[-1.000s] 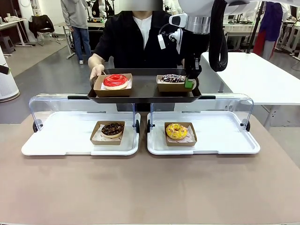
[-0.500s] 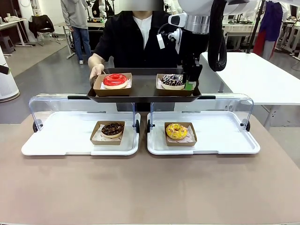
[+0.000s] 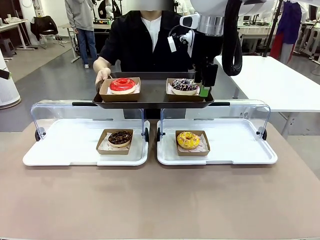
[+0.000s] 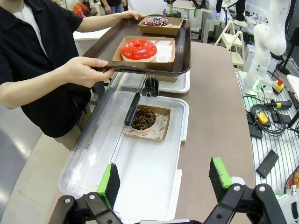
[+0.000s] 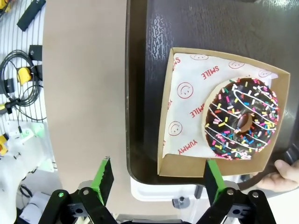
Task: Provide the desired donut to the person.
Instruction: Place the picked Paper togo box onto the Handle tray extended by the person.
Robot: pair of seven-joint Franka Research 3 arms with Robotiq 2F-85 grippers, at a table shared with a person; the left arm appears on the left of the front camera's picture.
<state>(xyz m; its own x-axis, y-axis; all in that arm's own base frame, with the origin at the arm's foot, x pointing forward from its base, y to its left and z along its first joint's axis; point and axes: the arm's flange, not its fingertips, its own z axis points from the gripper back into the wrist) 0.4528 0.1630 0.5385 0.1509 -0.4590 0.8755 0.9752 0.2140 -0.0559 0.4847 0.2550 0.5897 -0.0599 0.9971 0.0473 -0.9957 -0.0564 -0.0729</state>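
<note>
Right gripper (image 5: 156, 179) released — jaws wide, above the sprinkle donut (image 5: 241, 118) boxed on the person's tray (image 3: 152, 98), upper centre. Handover looks done; next move — lift clear.

My right gripper (image 3: 205, 85) now stands open and clear of the sprinkled donut's box (image 3: 183, 88), lifted a little above the dark brown tray (image 3: 150, 100), where earlier it pinched the box's edge.

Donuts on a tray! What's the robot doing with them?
The person holds a brown tray with a red donut and a sprinkled chocolate donut in paper boxes. The robot's right hand is open above the sprinkled one's box. A chocolate donut and a yellow donut sit in the white display trays.
</note>
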